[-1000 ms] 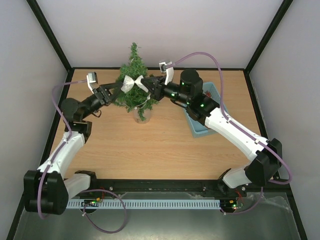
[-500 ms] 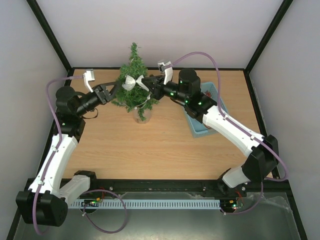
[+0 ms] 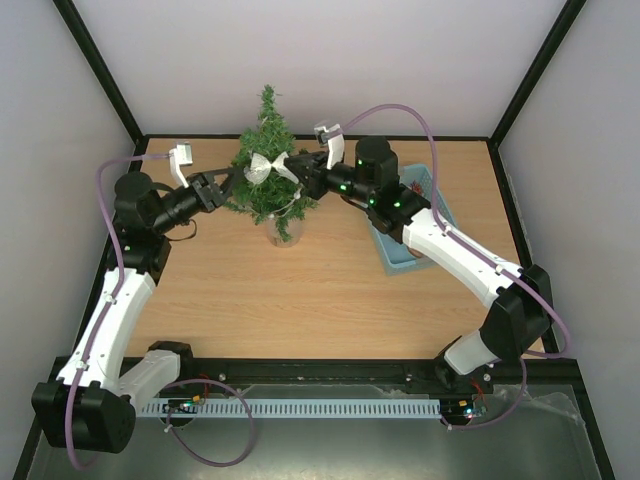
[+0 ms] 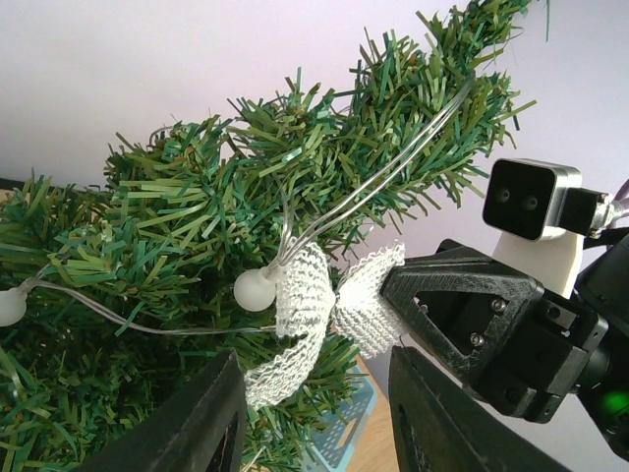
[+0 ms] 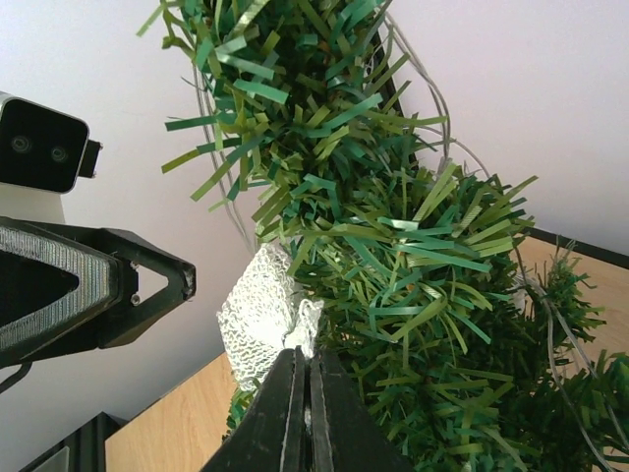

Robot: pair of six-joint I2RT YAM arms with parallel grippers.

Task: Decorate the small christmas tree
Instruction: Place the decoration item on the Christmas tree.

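The small christmas tree [image 3: 268, 150] stands in a clear glass [image 3: 283, 230] at the back of the table, strung with thin wire and white bead lights [image 4: 255, 289]. A white mesh bow [image 3: 263, 166] sits on its front branches. My right gripper [image 5: 308, 356] is shut on the bow [image 5: 257, 313] at its right loop, reaching in from the right [image 3: 298, 172]. My left gripper [image 3: 226, 184] is at the tree's left side. In its wrist view the left gripper [image 4: 314, 369] is open just below the bow [image 4: 313, 295], not touching it.
A light blue perforated basket [image 3: 418, 215] lies at the right rear, partly under the right arm. The black frame posts and white walls stand close behind the tree. Both arms' cables loop above the table.
The left arm shifted a little to the left, with its elbow raised. The right gripper stayed shut on the bow with barely any shift.
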